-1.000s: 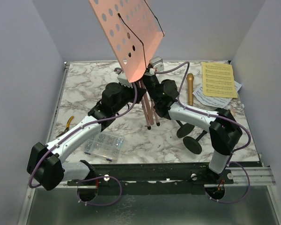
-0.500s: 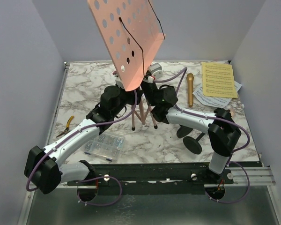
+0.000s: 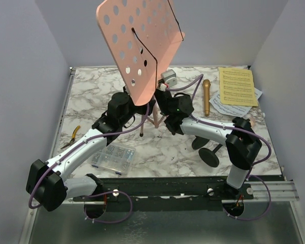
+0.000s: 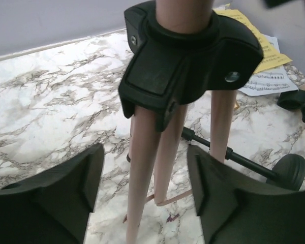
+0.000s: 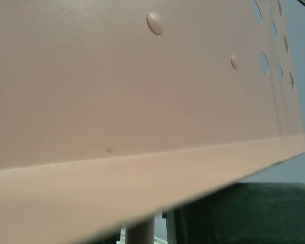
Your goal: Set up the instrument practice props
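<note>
Saw pliers (image 3: 71, 136) and screw box (image 3: 112, 158) at far left of the table (image 3: 86, 96), apart from the work. Found the left gripper (image 4: 145, 175) opened wide, fingers (image 4: 56, 198) either side of the rack legs (image 4: 142, 168) and clear of them; a second earlier had been clamped on those legs. Noted the legs, bunched together then, now splayed from the black hub (image 4: 188, 61), feet hanging above the marble at mid-table. Saw the rack (image 3: 140, 46) itself more upright than before, desk tipped back and high above both arms. Found the right gripper (image 3: 162, 94) tight against the pole just under the desk; could not tell from either view whether closed on it, jaws hidden by the pink sheet. Judged the rack not yet planted, and not proven to stand alone until released from that side. Further right, saw two holders (image 3: 212, 157) lying flat near the front edge, gold mic (image 3: 206, 96) and yellow pages (image 3: 237, 86) over white ones at back right: all yet to be placed.
</note>
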Controlling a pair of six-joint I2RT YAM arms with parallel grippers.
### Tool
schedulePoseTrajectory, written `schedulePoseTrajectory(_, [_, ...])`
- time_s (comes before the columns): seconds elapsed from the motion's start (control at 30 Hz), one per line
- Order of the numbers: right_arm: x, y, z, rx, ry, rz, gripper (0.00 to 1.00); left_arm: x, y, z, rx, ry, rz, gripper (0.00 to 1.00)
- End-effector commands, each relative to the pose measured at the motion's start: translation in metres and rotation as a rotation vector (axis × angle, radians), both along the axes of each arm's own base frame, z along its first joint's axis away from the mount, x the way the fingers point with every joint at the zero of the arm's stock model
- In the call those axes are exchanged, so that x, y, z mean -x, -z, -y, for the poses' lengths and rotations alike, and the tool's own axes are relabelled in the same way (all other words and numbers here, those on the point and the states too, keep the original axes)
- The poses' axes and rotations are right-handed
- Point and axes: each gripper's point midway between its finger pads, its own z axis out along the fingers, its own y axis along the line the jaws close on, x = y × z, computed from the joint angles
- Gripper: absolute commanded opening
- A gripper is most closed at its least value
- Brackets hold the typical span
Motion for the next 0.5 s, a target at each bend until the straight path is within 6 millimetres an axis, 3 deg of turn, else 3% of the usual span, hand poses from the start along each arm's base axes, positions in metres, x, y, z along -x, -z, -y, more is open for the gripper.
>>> schedulePoseTrajectory(0.0, [0.065,-0.108,0.065,-0.311,-0.050,0.279,0.01,-0.004,0.006,-0.004,-0.021,0.002,-0.005,0.62])
schedulePoseTrajectory(0.17, [0.071,-0.128,0.068,-0.355,-0.062,0.325,0.01,-0.016,0.027,-0.007,-0.023,-0.028,-0.053,0.67])
schedulePoseTrajectory(0.27, [0.078,-0.144,0.071,-0.388,-0.087,0.361,0.01,-0.022,0.038,-0.008,-0.004,-0.034,-0.092,0.65])
schedulePoseTrajectory(0.37, [0.087,-0.163,0.072,-0.399,-0.115,0.405,0.00,-0.030,0.060,-0.015,-0.031,-0.085,-0.123,0.59])
schedulePoseTrajectory(0.47, [0.097,-0.183,0.076,-0.411,-0.131,0.449,0.01,-0.036,0.083,-0.020,-0.065,-0.119,-0.142,0.61])
